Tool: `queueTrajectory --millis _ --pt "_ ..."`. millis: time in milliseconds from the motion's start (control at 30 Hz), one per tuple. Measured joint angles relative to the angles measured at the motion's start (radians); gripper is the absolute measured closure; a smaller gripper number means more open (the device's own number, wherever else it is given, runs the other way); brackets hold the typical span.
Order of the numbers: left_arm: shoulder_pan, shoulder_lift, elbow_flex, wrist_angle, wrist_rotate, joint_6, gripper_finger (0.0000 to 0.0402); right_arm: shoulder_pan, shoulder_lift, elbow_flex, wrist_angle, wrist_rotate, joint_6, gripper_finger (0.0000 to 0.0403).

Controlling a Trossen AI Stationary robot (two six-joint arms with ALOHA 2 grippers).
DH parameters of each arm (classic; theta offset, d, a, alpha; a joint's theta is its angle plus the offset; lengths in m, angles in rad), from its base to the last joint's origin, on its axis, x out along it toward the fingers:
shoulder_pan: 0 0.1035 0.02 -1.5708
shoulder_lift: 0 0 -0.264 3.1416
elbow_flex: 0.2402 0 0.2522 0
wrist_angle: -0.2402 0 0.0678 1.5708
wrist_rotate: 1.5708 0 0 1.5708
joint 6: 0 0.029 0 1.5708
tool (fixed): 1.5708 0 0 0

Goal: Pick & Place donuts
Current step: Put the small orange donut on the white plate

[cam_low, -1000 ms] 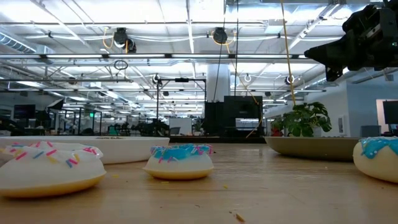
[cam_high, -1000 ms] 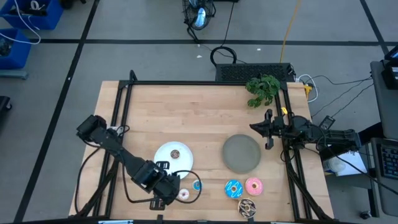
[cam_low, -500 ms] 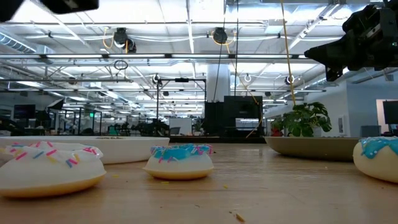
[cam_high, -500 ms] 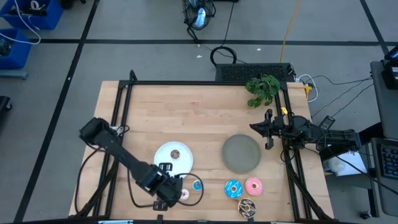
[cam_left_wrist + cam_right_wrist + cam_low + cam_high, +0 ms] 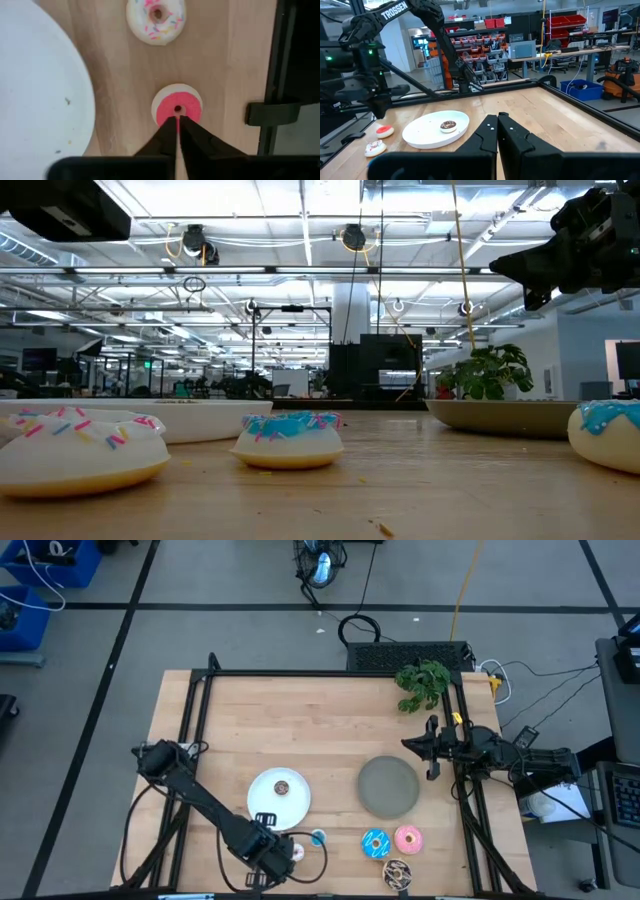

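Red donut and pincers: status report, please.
Left pincer shut, tips over the red donut, not gripping. Right pincer shut, parked at the table's right edge. White donut nearby, nothing blocking.

Pale wood table, matt grain; glossy plastic-looking white plate.

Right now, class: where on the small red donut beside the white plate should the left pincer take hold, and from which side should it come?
The red donut lies flat on the table, hole up, next to the white plate. The left pincer, shut above it, should probably open and come straight down, closing across the ring's outer rim; the hole looks too tiny to enter.
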Motion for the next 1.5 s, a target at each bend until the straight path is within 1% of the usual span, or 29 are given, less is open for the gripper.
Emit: queueTrajectory --millis 100,333,400,500,600,767,900,1033,1200,1333,1500 --pt "-0.002 0.000 0.000 0.003 -0.011 -0.035 0.0322 0.000 0.000 0.000 0.000 0.000 0.000 0.0403" --pt "-0.016 0.000 0.000 0.011 -0.052 -0.065 0.0195 0.000 0.000 0.000 0.000 0.000 0.000 0.0403" --pt "-0.019 0.000 0.000 0.012 -0.053 -0.071 0.0170 0.000 0.000 0.000 0.000 0.000 0.000 0.0403" --pt "-0.022 0.000 -0.007 0.035 -0.054 -0.076 0.0148 0.000 0.000 0.000 0.000 0.000 0.000 0.0403" --pt "-0.022 0.000 -0.039 0.082 -0.045 -0.077 0.0139 0.000 0.000 0.000 0.001 0.000 0.000 0.0403" --pt "-0.024 0.000 -0.109 0.173 0.010 -0.085 0.0143 0.000 0.000 0.000 0.002 0.000 0.000 0.0403" --pt "-0.024 0.000 -0.144 0.194 -0.006 -0.092 0.0148 0.000 0.000 0.000 0.003 0.000 0.000 0.0403" --pt "-0.024 0.000 -0.175 0.207 -0.009 -0.108 0.0136 0.000 0.000 0.000 0.006 0.000 0.000 0.0403" --pt "-0.024 0.000 -0.214 0.285 -0.005 -0.110 0.0119 0.000 0.000 0.000 0.006 0.000 0.000 0.0403" --pt "-0.024 0.000 -0.251 0.347 0.017 -0.115 0.0117 0.000 0.000 0.000 0.006 0.000 0.000 0.0403" --pt "-0.024 0.000 -0.252 0.345 0.017 -0.118 0.0117 0.000 0.000 0.000 0.006 0.000 0.000 0.0403"
